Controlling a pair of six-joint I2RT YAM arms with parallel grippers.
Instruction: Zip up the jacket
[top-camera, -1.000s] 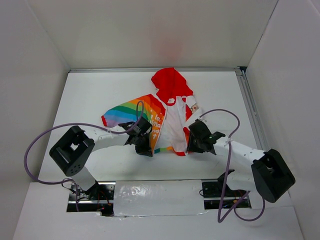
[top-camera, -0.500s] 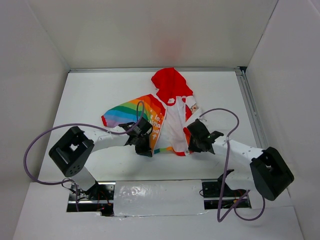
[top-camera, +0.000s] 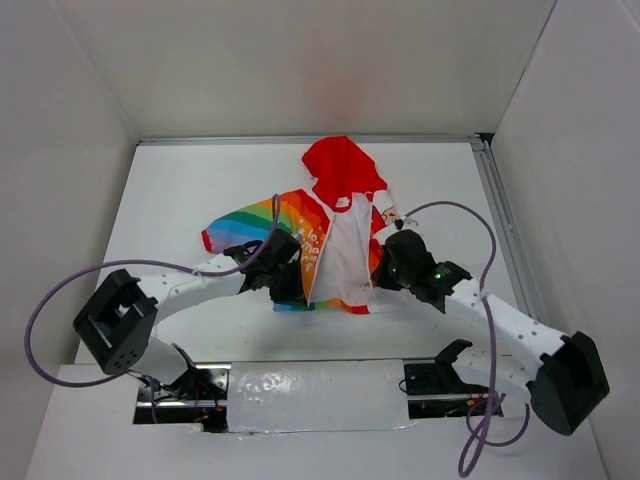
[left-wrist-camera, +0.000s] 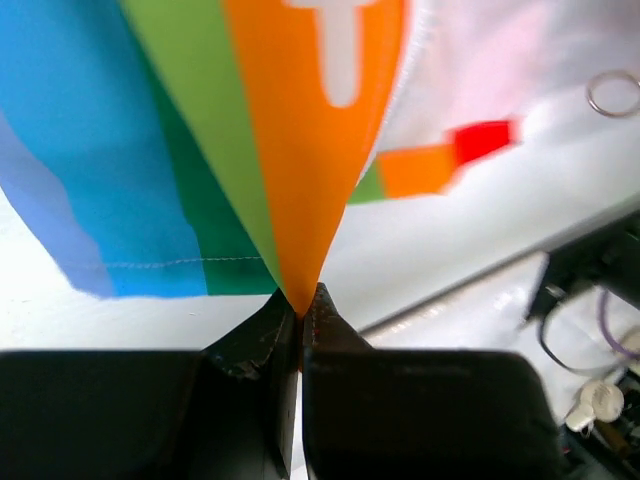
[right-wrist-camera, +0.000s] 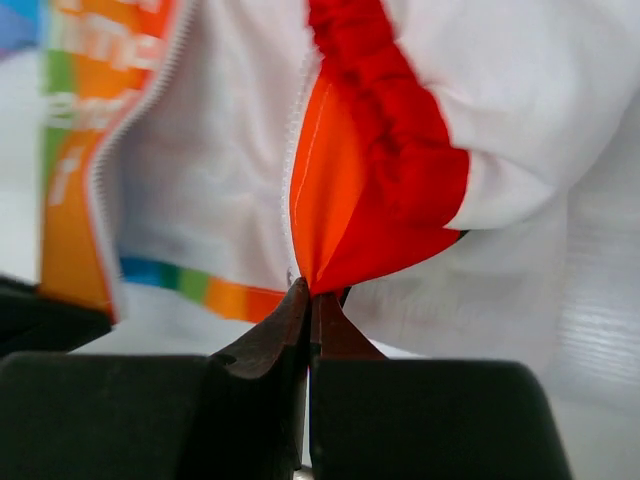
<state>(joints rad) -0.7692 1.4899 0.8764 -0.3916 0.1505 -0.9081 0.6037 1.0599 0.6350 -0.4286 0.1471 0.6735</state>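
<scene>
Pinching the near hem at both bottom corners, the two arms hold the small hooded zip jacket (top-camera: 335, 240), rainbow-striped on one half and white with red trim on the other. It lies mostly on the white table (top-camera: 170, 190) with its bottom edge lifted, towards the arm bases. The black two-fingered left gripper (left-wrist-camera: 302, 305) has its jaws pressed together on a peak of orange cloth from the rainbow half's hem, a little outward of that half's front edge. The black right gripper (right-wrist-camera: 310, 292) is likewise clamped, on a fold of the red-orange hem band just beside the other front edge, so it looks the nearer of the two to the zip. Between them the front stands open in a narrow wedge of white lining, and the pale zip teeth (right-wrist-camera: 135, 120) run away from the fingers. The opening lies to the right of the left gripper and to the left of the right one. Its long axis runs straight from the hem between the grippers up to the red hood (top-camera: 340, 165) at the far end. The coming move most likely turns on drawing the two held corners inward until the bottom ends of the zip meet. Where the slider sits, I cannot tell.
</scene>
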